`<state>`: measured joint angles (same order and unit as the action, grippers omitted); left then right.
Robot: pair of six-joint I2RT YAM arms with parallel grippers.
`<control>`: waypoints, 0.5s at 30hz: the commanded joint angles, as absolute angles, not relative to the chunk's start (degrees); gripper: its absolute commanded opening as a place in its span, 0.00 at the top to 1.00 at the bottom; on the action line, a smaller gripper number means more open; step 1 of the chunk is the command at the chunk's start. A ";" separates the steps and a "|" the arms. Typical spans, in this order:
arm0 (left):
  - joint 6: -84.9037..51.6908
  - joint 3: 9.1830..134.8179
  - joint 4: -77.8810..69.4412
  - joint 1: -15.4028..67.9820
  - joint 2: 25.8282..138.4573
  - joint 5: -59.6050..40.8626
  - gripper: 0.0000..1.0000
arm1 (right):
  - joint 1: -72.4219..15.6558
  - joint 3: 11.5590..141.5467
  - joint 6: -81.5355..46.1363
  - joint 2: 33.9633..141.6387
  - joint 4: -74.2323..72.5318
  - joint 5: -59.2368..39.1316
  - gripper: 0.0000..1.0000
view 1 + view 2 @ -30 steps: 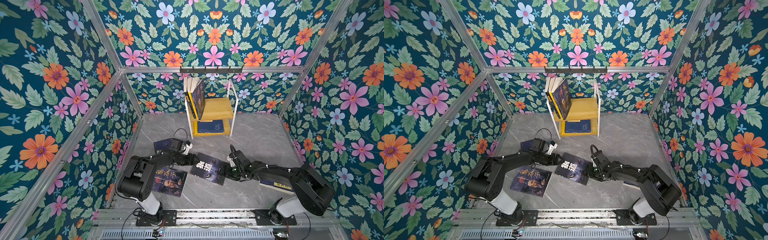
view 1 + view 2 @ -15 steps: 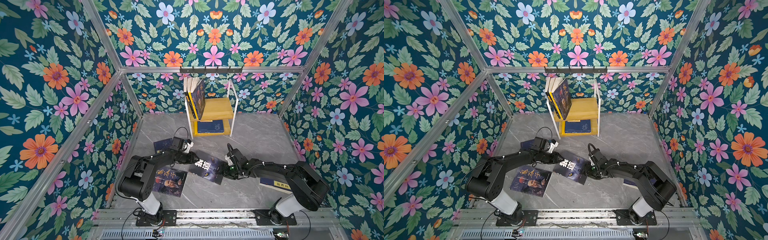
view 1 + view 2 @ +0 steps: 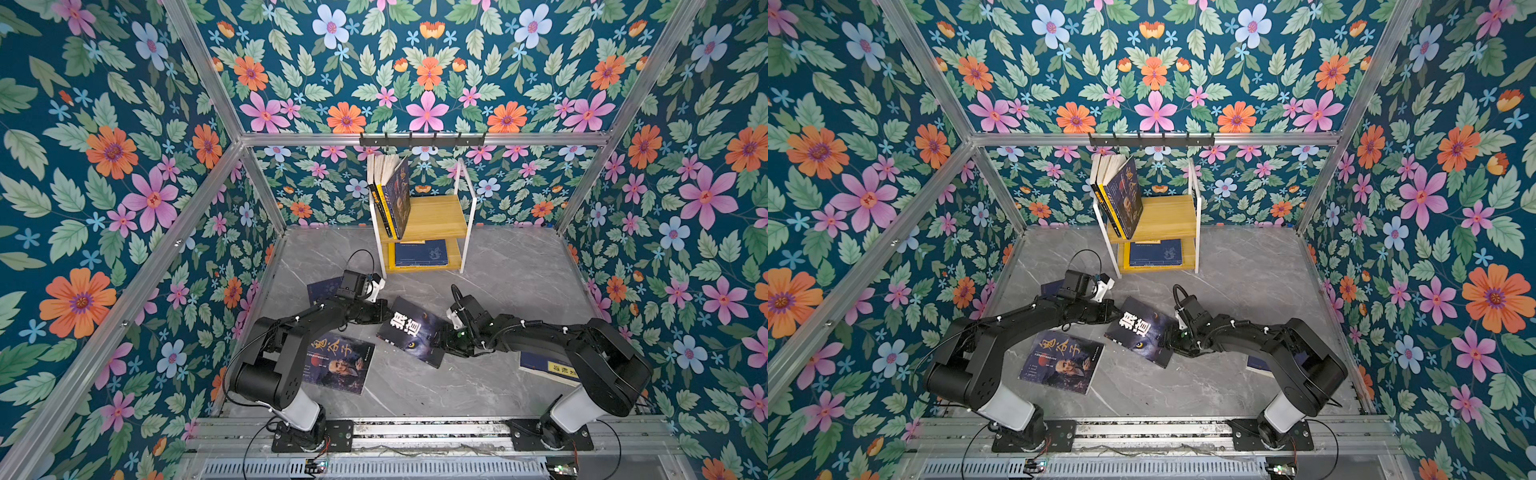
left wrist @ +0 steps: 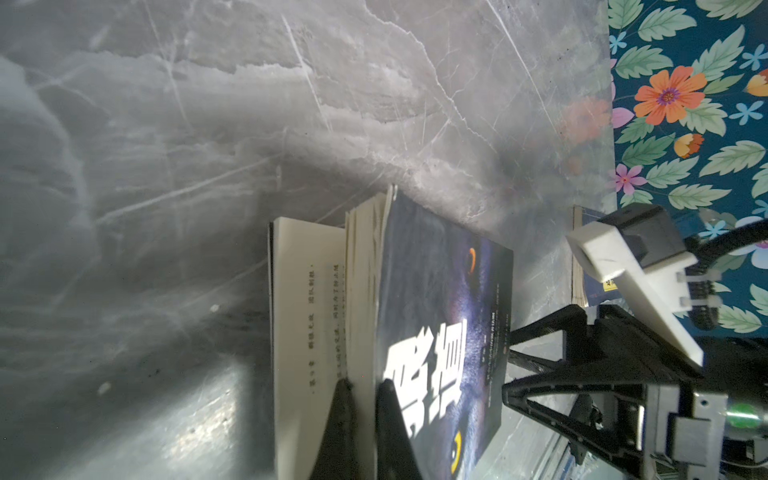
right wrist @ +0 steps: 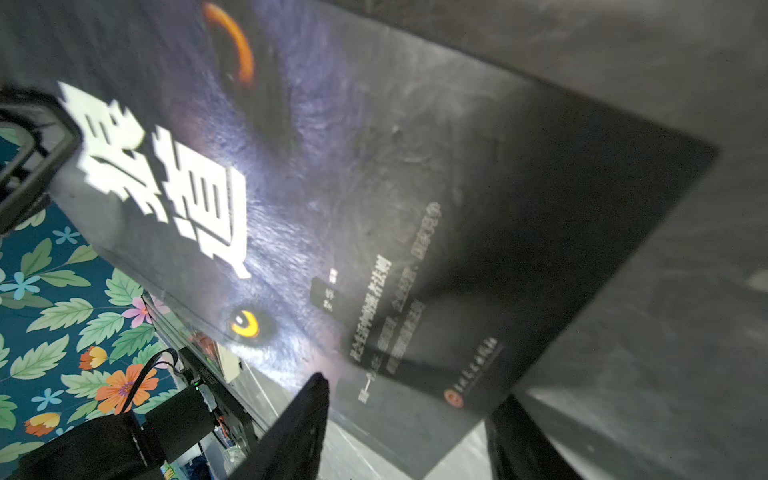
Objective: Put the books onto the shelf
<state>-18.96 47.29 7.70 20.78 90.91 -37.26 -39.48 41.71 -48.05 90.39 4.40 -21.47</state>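
A black book (image 3: 411,332) (image 3: 1142,328) with white title characters lies mid-floor, partly fanned open. My left gripper (image 3: 384,313) (image 4: 365,390) is shut on its cover and a bundle of pages (image 4: 361,291) at the left edge. My right gripper (image 3: 440,340) (image 5: 409,428) is open at the right edge, with the book's (image 5: 374,187) corner between its spread fingers. The shelf (image 3: 436,216) (image 3: 1167,216) stands at the back wall. It holds upright books (image 3: 392,195) on top and a flat navy book (image 3: 420,252) below.
A portrait-cover book (image 3: 338,361) lies flat by the left arm's base. One navy book (image 3: 322,289) sits under the left arm. Another, with a yellow label (image 3: 548,365), lies under the right arm. A black hook rail (image 3: 422,139) hangs above the shelf.
The left gripper has closed onto the black book's left edge. The right gripper has edged in toward the book's right side, staying open.
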 commanded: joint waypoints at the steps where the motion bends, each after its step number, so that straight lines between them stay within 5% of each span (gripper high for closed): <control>1: -18.85 47.55 8.67 20.79 90.62 -39.39 1.00 | -39.55 40.71 -46.52 88.69 7.60 -18.62 0.41; 8: -18.97 48.25 9.22 20.65 90.86 -39.97 1.00 | -39.88 38.52 -42.97 79.73 16.64 -10.56 0.40; 15: -18.73 48.70 10.09 20.48 90.79 -40.43 1.00 | -49.51 41.33 -30.85 66.82 23.38 12.11 0.37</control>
<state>-19.11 48.36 9.13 20.62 91.05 -39.38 -46.28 40.32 -38.76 69.25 20.84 -0.89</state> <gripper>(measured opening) 0.107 0.624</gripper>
